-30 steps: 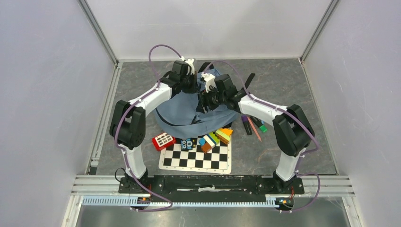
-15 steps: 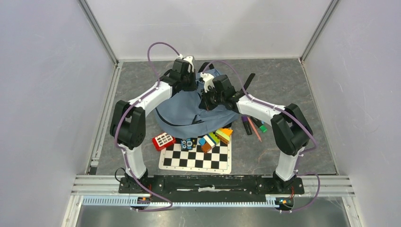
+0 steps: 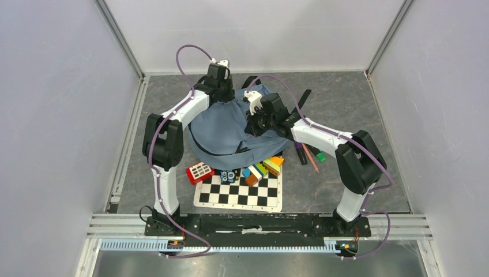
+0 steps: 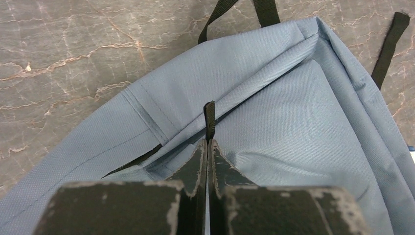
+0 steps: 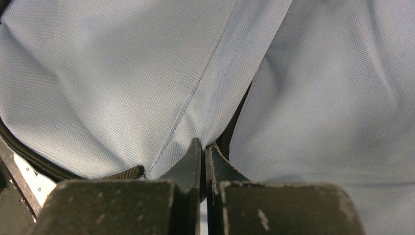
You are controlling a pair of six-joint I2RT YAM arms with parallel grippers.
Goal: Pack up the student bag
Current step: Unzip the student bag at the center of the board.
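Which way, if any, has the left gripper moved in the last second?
Yes. The left gripper, shut on the student bag, has shifted left and up the top view, farther from the chessboard.

A black-and-white chessboard (image 3: 239, 193) lies near the middle of the grey marbled surface (image 3: 357, 115). At its far left corner sits a red calculator (image 3: 199, 172), and colourful blocks (image 3: 262, 168) cluster along its far edge. Several pens (image 3: 308, 153) lie further right.

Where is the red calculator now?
Top view: the red calculator lies left of centre, between the backpack's near edge and the chessboard's far-left corner.
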